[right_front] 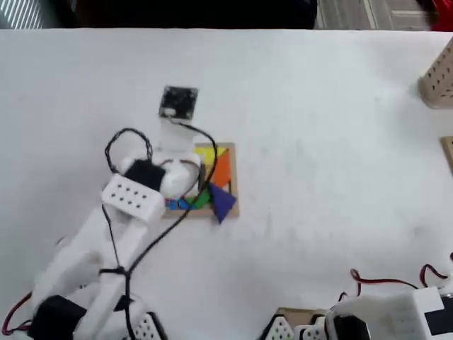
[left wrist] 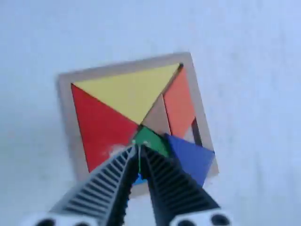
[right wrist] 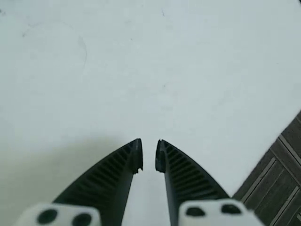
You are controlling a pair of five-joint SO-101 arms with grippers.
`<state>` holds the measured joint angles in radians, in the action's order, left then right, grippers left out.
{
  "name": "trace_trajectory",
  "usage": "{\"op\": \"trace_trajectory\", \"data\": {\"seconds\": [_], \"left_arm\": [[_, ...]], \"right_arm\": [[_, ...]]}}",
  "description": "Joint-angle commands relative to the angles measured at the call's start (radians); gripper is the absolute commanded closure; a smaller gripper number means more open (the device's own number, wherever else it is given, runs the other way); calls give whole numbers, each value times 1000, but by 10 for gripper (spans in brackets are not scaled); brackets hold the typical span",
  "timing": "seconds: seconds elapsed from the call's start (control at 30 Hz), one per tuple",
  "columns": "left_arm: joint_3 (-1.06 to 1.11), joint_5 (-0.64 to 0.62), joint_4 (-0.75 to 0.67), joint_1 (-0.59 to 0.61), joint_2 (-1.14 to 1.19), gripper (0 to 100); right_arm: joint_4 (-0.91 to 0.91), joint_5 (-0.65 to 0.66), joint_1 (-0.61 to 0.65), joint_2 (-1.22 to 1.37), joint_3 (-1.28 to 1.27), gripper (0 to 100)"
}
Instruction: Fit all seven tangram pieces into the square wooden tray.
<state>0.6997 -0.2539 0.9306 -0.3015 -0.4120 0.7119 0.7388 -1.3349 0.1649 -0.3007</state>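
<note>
My left gripper (left wrist: 139, 148) is pressed almost shut, its tips down on the green piece (left wrist: 149, 139) near the middle of the wooden tray (left wrist: 123, 66). The blue triangle (left wrist: 190, 157) lies just beside them, overhanging the tray's corner. My right gripper (right wrist: 149, 157) hangs slightly parted over the table (right wrist: 141, 56).

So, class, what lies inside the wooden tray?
Yellow triangle, red triangle, orange piece and green piece lie in the tray. A blue triangle overhangs its corner. Bare wood shows mid-tray. The left hand hides whatever is beneath it.
</note>
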Motion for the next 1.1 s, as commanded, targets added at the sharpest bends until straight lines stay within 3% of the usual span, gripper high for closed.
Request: {"op": "trace_trajectory", "data": {"seconds": [0.0,0.13,0.27,0.4,0.5,0.6,0.7,1.07], "left_arm": [[17,-9,81,-74,-48,829],[80,-63,87,-194,-12,705],[109,-72,21,-323,-13,703],[112,-115,-75,-355,41,704],[104,-121,-127,-328,150,784],[97,-72,-186,-320,231,980],[95,-57,-195,-337,237,943],[146,-43,-195,-357,242,977]], "right_arm": [[-7,11,31,-8,0,936],[-8,11,36,-10,-6,936],[-10,11,38,-8,-6,936],[-12,11,31,-8,-6,936],[-15,11,28,-8,-6,936],[-15,11,36,-8,-6,936],[-15,11,39,-8,-6,936],[-15,11,35,-8,-6,936]]}}
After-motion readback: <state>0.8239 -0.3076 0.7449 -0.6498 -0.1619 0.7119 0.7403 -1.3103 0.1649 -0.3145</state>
